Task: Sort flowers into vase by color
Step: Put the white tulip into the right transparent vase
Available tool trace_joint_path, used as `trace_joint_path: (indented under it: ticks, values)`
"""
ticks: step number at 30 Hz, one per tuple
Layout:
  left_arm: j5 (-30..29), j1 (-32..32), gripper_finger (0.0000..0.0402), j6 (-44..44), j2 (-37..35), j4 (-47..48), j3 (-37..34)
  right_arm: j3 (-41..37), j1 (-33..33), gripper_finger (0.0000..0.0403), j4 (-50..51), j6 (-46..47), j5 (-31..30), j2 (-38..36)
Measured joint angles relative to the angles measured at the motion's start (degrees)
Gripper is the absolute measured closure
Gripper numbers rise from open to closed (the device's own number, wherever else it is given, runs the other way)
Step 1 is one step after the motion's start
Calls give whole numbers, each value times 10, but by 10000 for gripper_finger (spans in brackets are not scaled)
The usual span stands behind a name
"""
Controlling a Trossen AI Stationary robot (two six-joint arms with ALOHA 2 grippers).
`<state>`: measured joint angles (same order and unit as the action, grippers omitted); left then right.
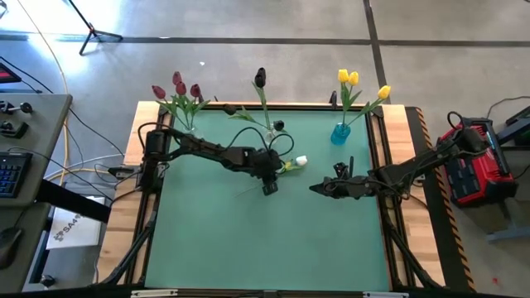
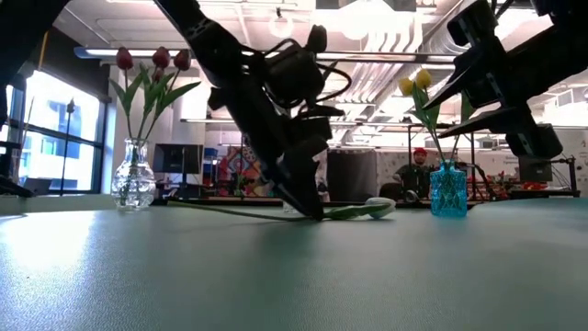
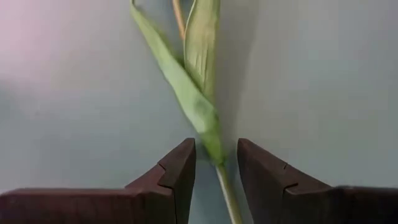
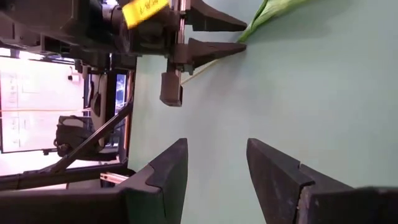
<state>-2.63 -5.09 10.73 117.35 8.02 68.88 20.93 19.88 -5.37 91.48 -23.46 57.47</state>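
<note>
The white tulip (image 1: 296, 162) is seen lying on the green table (image 1: 248, 240) near its centre. Its stem is straddled by the left gripper (image 3: 216, 171), fingers parted, not clamped. The right gripper (image 4: 216, 168) is held open, empty, to the right.

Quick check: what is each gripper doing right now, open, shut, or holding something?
Left gripper: down at the mat, fingers either side of the white tulip's stem; whether it grips cannot be told.
Right gripper: open, empty, waiting above the mat.
</note>
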Motion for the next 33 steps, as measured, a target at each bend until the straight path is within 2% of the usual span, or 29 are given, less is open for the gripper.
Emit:
trace_joint_path:
  ticks: [5,13,21,30,33]
  values:
    - [-1,-1,312,-1,9,-2,1,0,0,247,0,0,0,0]
    - [3,-1,394,6,18,-11,0,0,0,247,0,0,0,0]
    - [21,-15,399,50,-21,-19,-6,0,0,247,1,0,-3,0]
    - [43,-25,401,56,-133,-51,-4,0,0,247,-12,-6,-4,0]
    - [43,-23,401,38,-178,-82,-3,0,-1,247,-52,-51,-6,0]
